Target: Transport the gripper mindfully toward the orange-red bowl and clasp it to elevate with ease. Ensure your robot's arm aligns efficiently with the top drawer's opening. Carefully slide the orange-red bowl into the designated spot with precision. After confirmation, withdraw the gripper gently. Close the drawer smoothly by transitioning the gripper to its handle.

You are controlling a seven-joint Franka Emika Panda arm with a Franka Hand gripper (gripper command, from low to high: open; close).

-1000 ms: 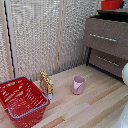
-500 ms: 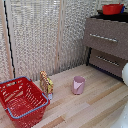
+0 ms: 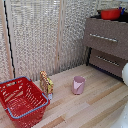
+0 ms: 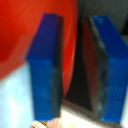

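The orange-red bowl (image 3: 111, 13) is held at the open top drawer of the dark brown dresser at the exterior view's upper right. In the wrist view my gripper (image 4: 74, 70) straddles the bowl's wall: the glossy red bowl (image 4: 25, 30) fills one side, and its rim runs into the narrow gap between the two blue fingertips (image 4: 45, 65). The fingers stand close together on that rim. The top drawer (image 3: 100, 46) is open, its silver handle (image 3: 103, 37) running across the front. I can make out the gripper's fingertips in the exterior view.
A white part of the arm (image 3: 125, 74) shows at the exterior view's right edge. On the wooden floor stand a pink cup (image 3: 78, 84), a small yellow-brown box (image 3: 46, 83) and a red wire basket (image 3: 21, 100). A lower drawer (image 3: 106, 61) sits below the top one.
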